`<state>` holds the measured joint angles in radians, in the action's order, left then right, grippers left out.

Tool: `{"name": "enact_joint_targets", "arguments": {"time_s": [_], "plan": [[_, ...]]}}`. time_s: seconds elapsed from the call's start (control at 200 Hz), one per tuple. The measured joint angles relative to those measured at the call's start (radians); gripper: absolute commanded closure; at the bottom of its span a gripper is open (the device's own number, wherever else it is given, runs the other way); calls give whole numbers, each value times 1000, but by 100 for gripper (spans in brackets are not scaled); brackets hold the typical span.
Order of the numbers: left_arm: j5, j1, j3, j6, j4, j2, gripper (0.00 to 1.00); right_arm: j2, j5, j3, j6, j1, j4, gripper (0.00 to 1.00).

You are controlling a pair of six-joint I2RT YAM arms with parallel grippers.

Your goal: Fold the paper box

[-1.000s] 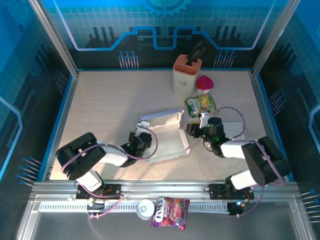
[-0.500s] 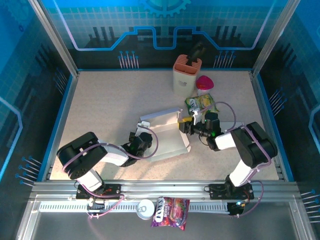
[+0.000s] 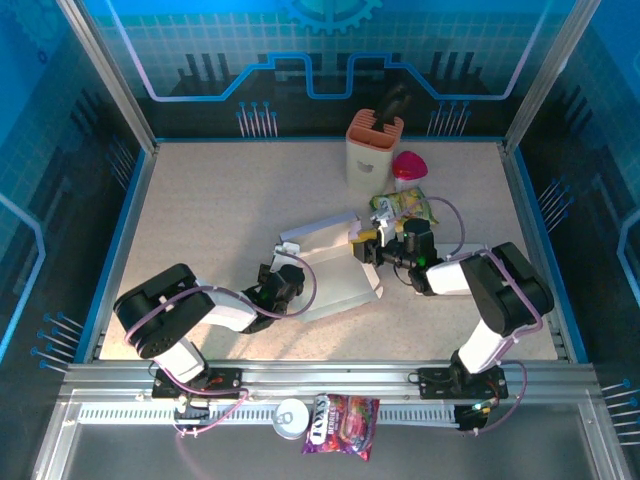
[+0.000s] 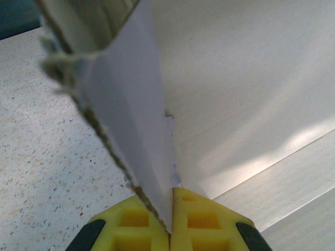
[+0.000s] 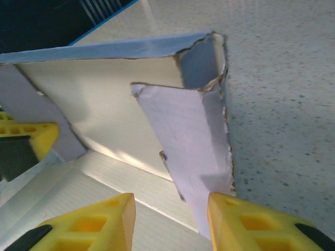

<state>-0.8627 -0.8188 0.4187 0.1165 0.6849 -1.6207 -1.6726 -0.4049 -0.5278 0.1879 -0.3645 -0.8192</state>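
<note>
The white paper box (image 3: 335, 280) lies half-folded mid-table, its back wall raised. My left gripper (image 3: 287, 281) is at the box's left side, shut on the upright left side flap (image 4: 131, 104); the yellow pads (image 4: 201, 222) pinch its lower edge. My right gripper (image 3: 369, 250) is at the box's right side, open. Its fingers (image 5: 243, 219) straddle the raised right flap (image 5: 193, 136), which leans against the right finger with a gap to the other one. A yellow finger of the left gripper (image 5: 26, 138) shows across the box floor.
An orange-and-white holder (image 3: 373, 150), a pink-capped item (image 3: 408, 165) and a green snack bag (image 3: 403, 208) stand just behind the right gripper. A can (image 3: 291, 417) and a candy bag (image 3: 342, 420) lie on the front rail. Blue walls ring the table.
My right gripper has moved left and back from beside the box to its right flap, which now stands between its fingers. The left gripper has kept its hold without moving.
</note>
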Motion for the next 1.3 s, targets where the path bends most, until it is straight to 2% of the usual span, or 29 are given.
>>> {"name": "enact_joint_targets", "arguments": {"time_s": [0.165,0.445,0.675,0.8,1.086,1.206,1.301], "plan": [[0,0,0,0,0,0,100,22,75,-21,-32,-10,56,64],[0,0,0,0,0,0,100,77,109,-13,-39,2,77,60],[0,0,0,1,0,0,100,111,48,10,2,74,62,49],[0,0,0,0,0,0,100,53,-20,-56,14,88,101,46],[0,0,2,0,0,0,100,-18,-180,-148,5,98,155,51],[0,0,5,0,0,0,100,-18,-175,-168,-27,83,216,57],[-2,0,5,0,-8,0,100,-18,-123,-189,-53,57,252,62]]}}
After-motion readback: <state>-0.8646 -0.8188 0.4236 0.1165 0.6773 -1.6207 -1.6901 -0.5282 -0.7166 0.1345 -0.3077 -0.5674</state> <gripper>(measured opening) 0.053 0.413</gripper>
